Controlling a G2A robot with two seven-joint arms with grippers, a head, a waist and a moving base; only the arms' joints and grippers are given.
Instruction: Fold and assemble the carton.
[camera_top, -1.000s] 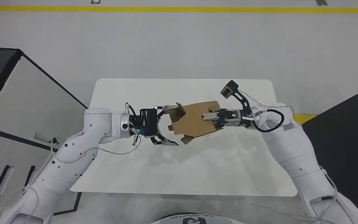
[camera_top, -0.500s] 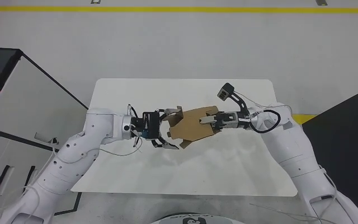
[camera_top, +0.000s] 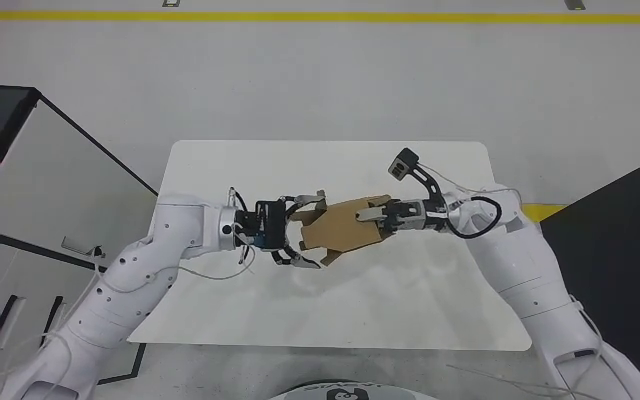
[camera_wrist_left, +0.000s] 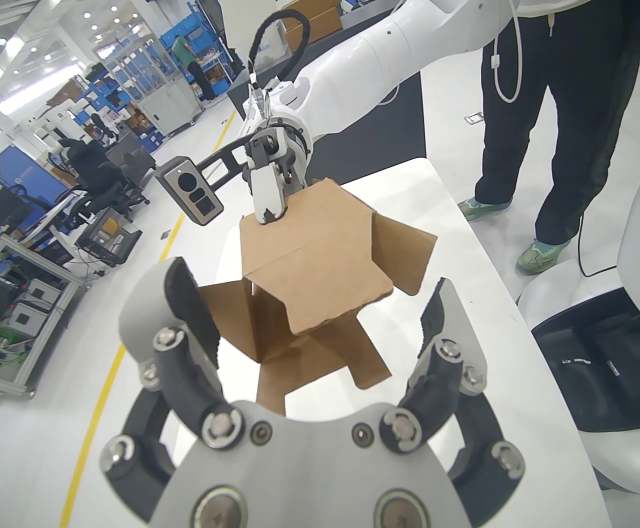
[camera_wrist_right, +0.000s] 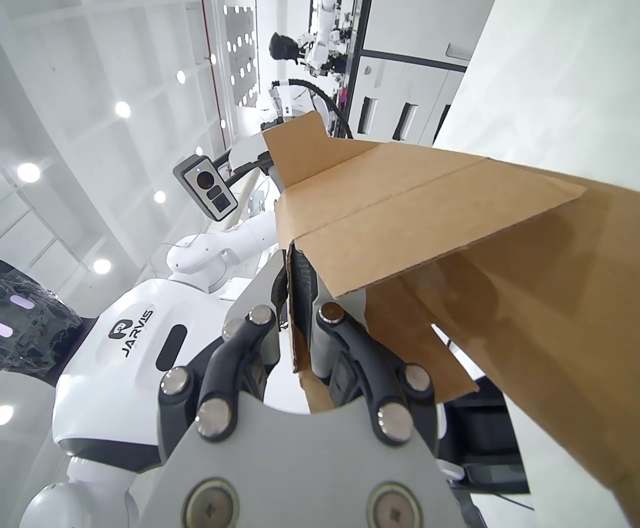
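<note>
1. Carton (camera_top: 345, 226) hangs above the table's (camera_top: 420, 300) middle, one wall pinched by the right gripper (camera_wrist_right: 304, 310): it could pivot or slip.
2. Left gripper (camera_wrist_left: 305, 300), jaws spread, could crumple the loose flaps (camera_wrist_left: 345, 356).

a: the carton (camera_wrist_right: 450, 225) runs off the picture's edge in the right wrist view, so its far end is cut off.
b: yep, and from the left wrist view one finger of the right hand (camera_wrist_left: 270, 216) is hidden behind the carton.

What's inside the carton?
Left wrist view looks into the carton at its open end: bare cardboard walls, loose flaps, no contents seen. Deeper interior is covered by its top panel.
</note>
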